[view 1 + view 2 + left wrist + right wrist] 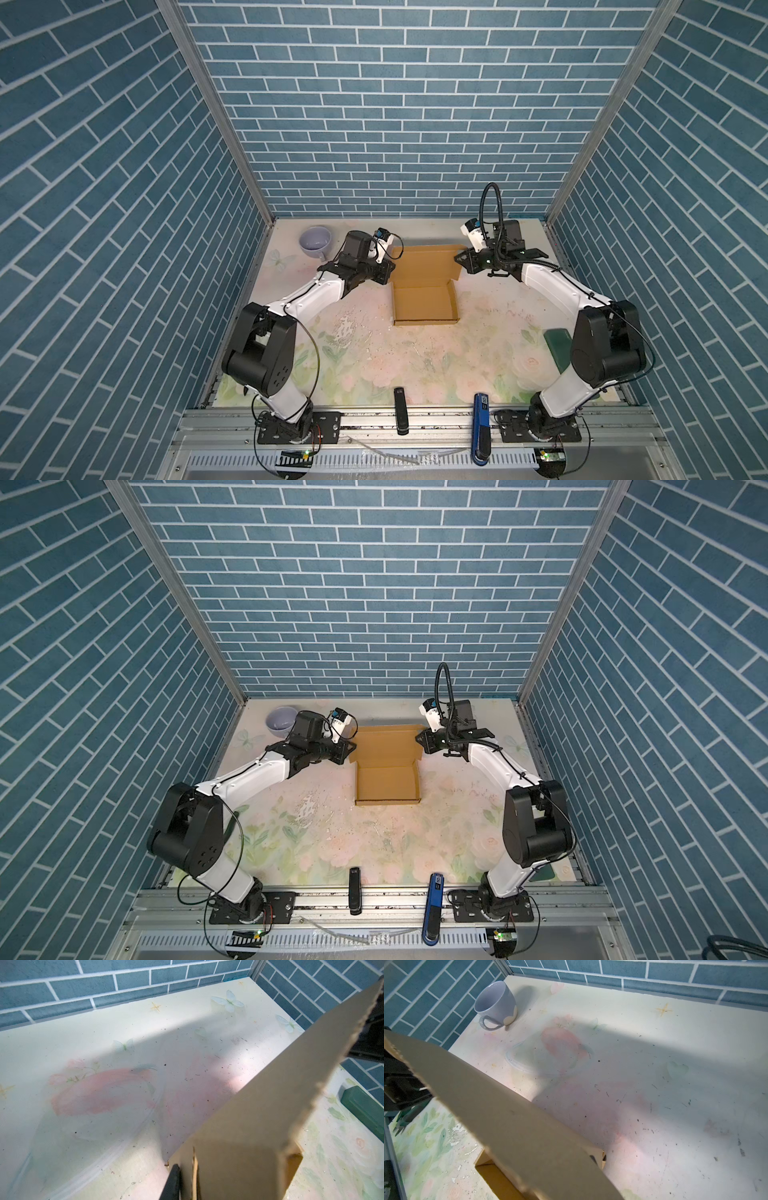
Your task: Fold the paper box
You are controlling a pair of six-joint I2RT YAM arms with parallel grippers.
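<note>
The paper box [424, 297] [388, 783] is tan cardboard in the far middle of the table. Its near part forms a shallow tray with raised walls, and its far panel [426, 262] tilts up off the table. My left gripper [390, 268] [351, 749] is part open around that panel's left edge. In the left wrist view one black finger [172, 1182] presses against the cardboard [259, 1118]; the other finger is hidden behind it. My right gripper [460, 259] [420, 739] is closing on the panel's right corner. In the right wrist view the cardboard [508, 1118] covers its fingers.
A lilac mug [315, 242] [496, 1004] stands at the back left corner. A dark green block [559, 345] [365, 1109] lies at the right edge, beside the right arm. A black bar [400, 409] and a blue bar [481, 424] lie across the front rail. Brick-patterned walls close in three sides.
</note>
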